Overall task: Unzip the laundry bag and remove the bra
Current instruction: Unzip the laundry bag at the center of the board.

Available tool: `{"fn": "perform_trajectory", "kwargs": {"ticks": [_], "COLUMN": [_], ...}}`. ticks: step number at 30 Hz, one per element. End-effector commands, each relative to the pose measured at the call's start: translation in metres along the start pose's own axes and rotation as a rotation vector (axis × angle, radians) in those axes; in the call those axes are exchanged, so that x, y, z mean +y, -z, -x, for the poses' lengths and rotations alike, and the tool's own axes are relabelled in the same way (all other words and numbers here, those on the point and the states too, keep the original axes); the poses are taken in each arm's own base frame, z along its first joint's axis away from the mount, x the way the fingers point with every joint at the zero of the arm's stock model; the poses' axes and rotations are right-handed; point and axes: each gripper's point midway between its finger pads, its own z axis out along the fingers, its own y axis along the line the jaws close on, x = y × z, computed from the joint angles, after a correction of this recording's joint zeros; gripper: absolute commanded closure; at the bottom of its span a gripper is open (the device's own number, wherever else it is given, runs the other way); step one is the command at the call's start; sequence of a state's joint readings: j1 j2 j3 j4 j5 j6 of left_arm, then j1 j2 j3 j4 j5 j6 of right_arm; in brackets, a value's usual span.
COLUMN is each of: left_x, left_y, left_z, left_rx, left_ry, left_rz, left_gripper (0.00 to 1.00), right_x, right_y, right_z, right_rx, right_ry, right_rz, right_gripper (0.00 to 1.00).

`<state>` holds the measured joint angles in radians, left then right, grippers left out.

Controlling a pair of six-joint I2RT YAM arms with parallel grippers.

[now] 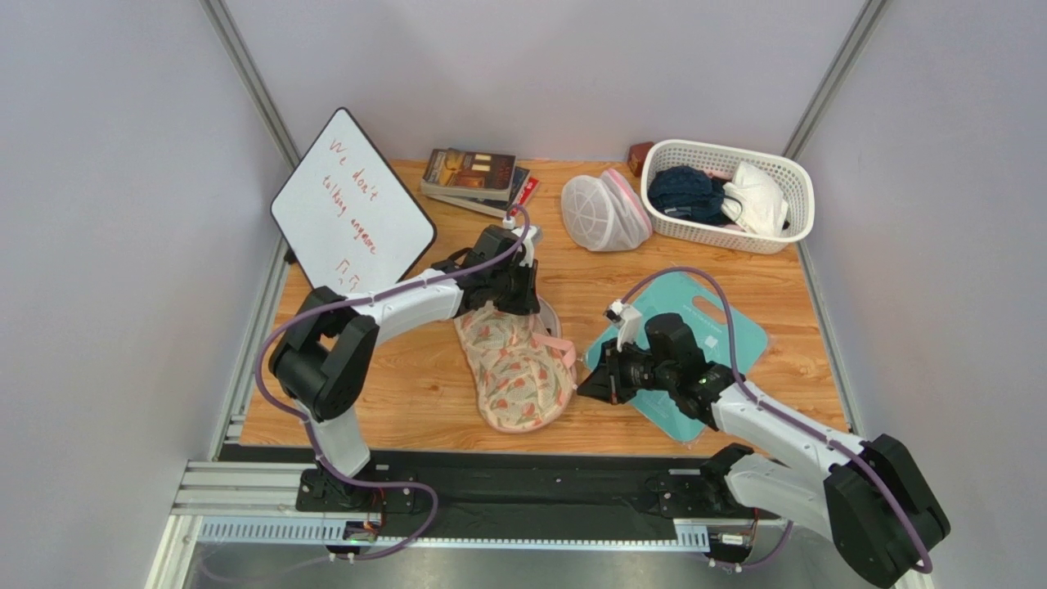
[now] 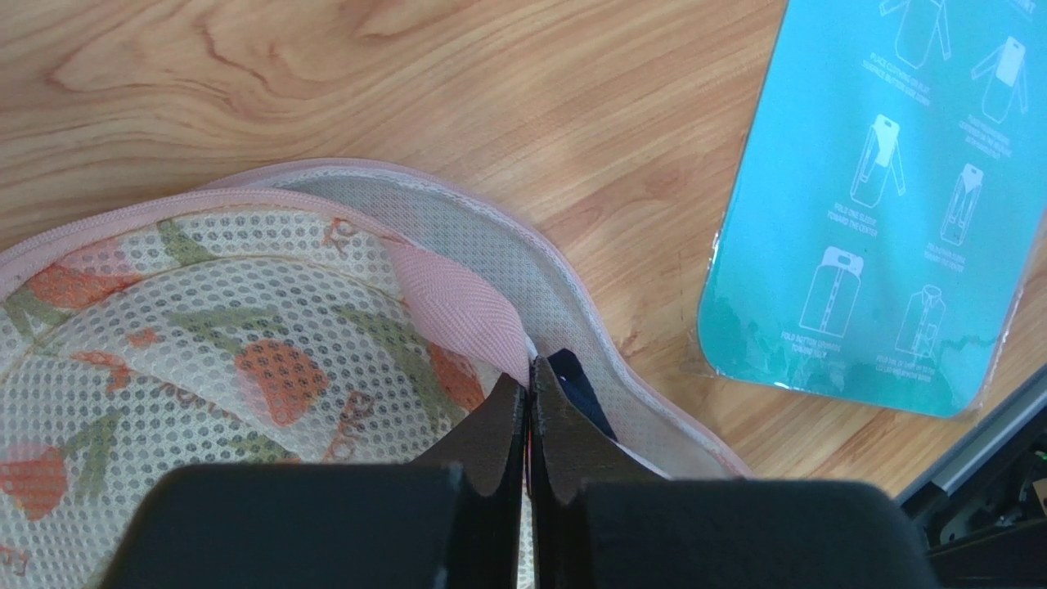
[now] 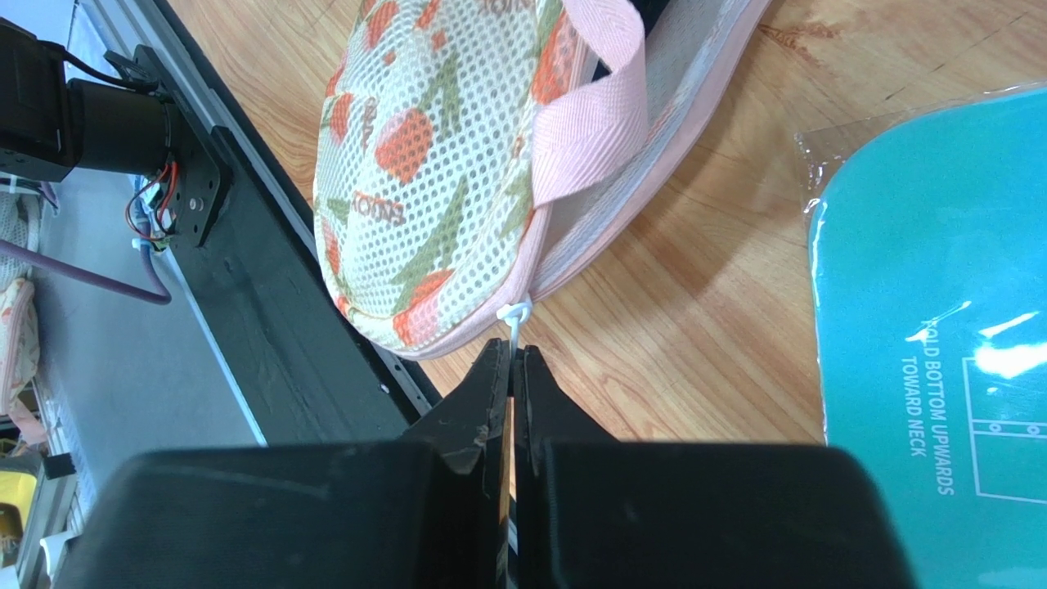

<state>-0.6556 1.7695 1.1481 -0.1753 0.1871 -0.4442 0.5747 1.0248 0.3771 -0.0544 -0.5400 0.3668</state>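
Note:
The laundry bag point(image 1: 516, 362) lies flat mid-table, cream mesh with orange flowers and pink edging; it also fills the lower left of the left wrist view point(image 2: 221, 356) and the top of the right wrist view point(image 3: 418, 160). Its zip stands partly open along the right edge, showing white lining and a dark blue bit of the bra point(image 2: 575, 383) inside. My left gripper point(image 1: 526, 301) point(image 2: 531, 383) is shut on the bag's edge beside the pink loop strap point(image 2: 449, 307). My right gripper point(image 1: 588, 384) point(image 3: 510, 356) is shut on the white zipper pull point(image 3: 513, 322) at the bag's near right edge.
A teal folding board point(image 1: 688, 356) lies right of the bag under the right arm. At the back stand a whiteboard point(image 1: 350, 203), books point(image 1: 473, 178), a white mesh dome bag point(image 1: 605, 211) and a white basket point(image 1: 728, 236) of clothes. A black rail point(image 1: 516, 485) runs along the near edge.

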Motion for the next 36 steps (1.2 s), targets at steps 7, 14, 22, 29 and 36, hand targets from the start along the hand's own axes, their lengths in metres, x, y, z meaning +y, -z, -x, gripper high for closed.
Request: {"fn": "perform_trajectory", "kwargs": {"ticks": [7,14,22,29,36], "left_x": [0.028,0.052,0.075,0.081,0.075], "left_y": [0.029,0.041,0.051,0.055,0.071], "left_z": [0.054,0.06,0.067,0.071,0.079], "left_rx": [-0.18,-0.212,-0.25,-0.263,-0.31], "left_ry": [0.039,0.077,0.11,0.11,0.087], "left_rz": [0.059,0.093,0.143,0.16,0.147], "left_gripper": [1.0,1.0,1.0,1.0,1.0], "right_x": [0.014,0.016,0.017,0.017,0.019], "right_y": [-0.002,-0.004,-0.006,-0.007,-0.009], "right_z": [-0.008,-0.011,-0.014,-0.015,-0.015], "right_rx": [0.013,0.021,0.026,0.029,0.033], "right_ry": [-0.003,-0.004,-0.008,-0.011,-0.011], "right_rz": [0.041,0.041,0.041,0.038,0.036], "right_gripper": [1.0,1.0,1.0,1.0,1.0]}}
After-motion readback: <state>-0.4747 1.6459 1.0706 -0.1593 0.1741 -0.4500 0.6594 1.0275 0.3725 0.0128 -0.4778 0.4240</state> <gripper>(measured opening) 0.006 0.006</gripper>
